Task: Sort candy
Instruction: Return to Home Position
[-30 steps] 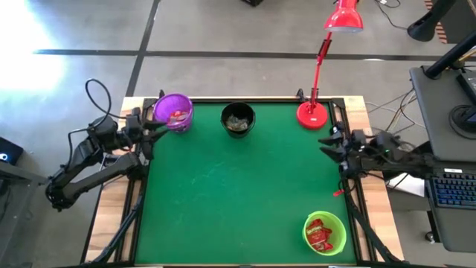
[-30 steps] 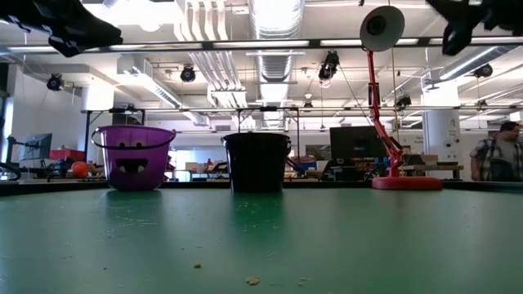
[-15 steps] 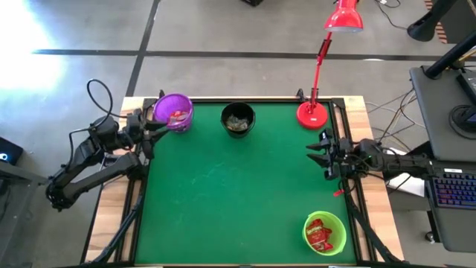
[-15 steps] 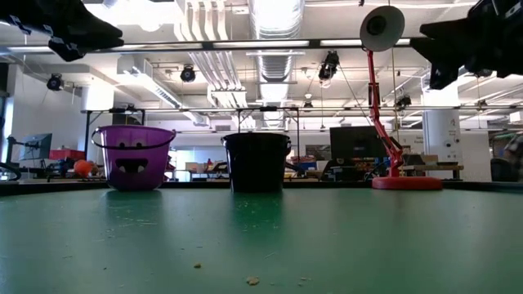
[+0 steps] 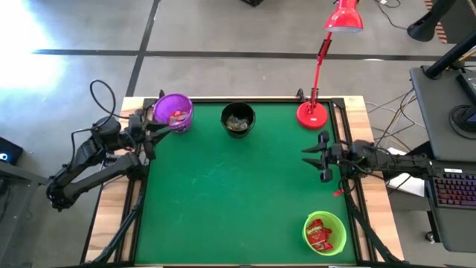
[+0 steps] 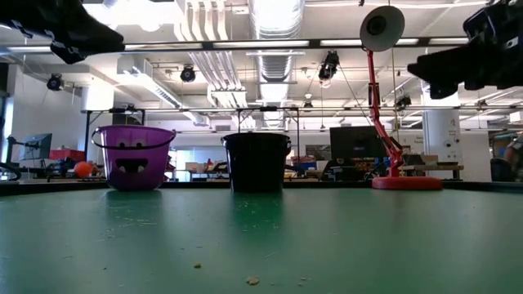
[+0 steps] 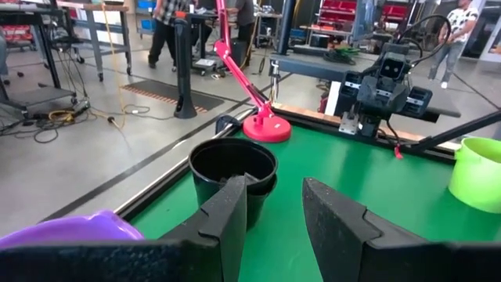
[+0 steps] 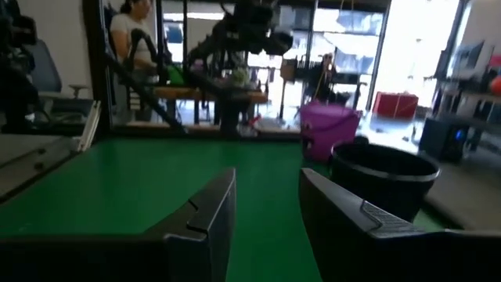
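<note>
A green-topped table (image 5: 238, 201) framed in pale wood is seen from above. A purple bucket (image 5: 158, 110) is set at 11 o'clock, a black bucket (image 5: 224, 117) at 12 o'clock, and the round base of a red desk lamp (image 5: 312, 115) at 1 o'clock. A lime-green bowl (image 5: 336, 229) is placed at 5 o'clock. A few pale crumbs (image 6: 252, 280) are scattered on the bare green.

The middle of the green table (image 5: 238, 193) is left unobstructed. The far edge is blocked by a purple bucket (image 5: 173, 112), a black bucket (image 5: 238, 119) and a red lamp base (image 5: 312, 114), with gaps between them. The near right corner is taken by a green bucket (image 5: 325, 232). The right edge is overhung by the right gripper (image 5: 312, 160), raised above the mat.
</note>
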Controlling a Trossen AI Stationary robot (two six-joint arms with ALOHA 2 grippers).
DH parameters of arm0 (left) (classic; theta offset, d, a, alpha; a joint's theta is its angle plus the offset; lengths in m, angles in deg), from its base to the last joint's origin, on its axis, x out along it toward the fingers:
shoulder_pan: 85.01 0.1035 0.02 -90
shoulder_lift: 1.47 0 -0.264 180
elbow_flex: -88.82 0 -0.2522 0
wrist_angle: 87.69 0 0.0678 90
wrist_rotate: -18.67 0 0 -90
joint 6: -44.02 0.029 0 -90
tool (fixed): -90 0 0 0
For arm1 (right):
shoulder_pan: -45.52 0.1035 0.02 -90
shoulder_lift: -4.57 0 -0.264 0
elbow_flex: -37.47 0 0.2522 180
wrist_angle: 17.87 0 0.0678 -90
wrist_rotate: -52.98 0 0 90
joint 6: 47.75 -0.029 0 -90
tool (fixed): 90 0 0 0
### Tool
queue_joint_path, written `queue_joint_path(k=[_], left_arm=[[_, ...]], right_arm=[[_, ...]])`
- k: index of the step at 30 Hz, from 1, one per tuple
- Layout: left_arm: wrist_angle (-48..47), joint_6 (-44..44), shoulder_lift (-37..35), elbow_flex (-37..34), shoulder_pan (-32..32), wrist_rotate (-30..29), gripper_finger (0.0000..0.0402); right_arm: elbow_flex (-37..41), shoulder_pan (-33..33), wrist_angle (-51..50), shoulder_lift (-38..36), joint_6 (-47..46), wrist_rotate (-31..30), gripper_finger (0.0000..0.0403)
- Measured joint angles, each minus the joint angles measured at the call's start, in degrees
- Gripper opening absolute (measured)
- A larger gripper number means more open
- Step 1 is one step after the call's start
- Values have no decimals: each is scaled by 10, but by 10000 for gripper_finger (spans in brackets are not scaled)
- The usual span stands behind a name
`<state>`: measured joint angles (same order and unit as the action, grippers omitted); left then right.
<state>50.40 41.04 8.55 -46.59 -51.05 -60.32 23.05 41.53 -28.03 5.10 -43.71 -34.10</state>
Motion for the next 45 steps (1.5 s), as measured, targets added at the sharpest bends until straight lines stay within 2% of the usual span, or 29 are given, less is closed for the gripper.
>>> queue_joint_path(k=[5, 15, 20, 29, 36, 45], left_arm=[[12, -1, 0, -10, 0, 0, 110], [57, -19, 0, -44, 0, 0, 110], [60, -12, 0, -44, 0, 0, 110], [68, -1, 0, -53, 0, 0, 110], [114, -11, -1, -109, 0, 1, 110], [249, -47, -17, -195, 0, 2, 110]], right_arm=[[0, 0, -24, 0, -39, -1, 133], [0, 0, -25, 0, -31, -2, 130], [0, 0, -26, 0, -59, -2, 135], [0, 0, -27, 0, -42, -1, 130], [1, 0, -28, 0, -40, -1, 130], [1, 0, -28, 0, -58, -1, 136]])
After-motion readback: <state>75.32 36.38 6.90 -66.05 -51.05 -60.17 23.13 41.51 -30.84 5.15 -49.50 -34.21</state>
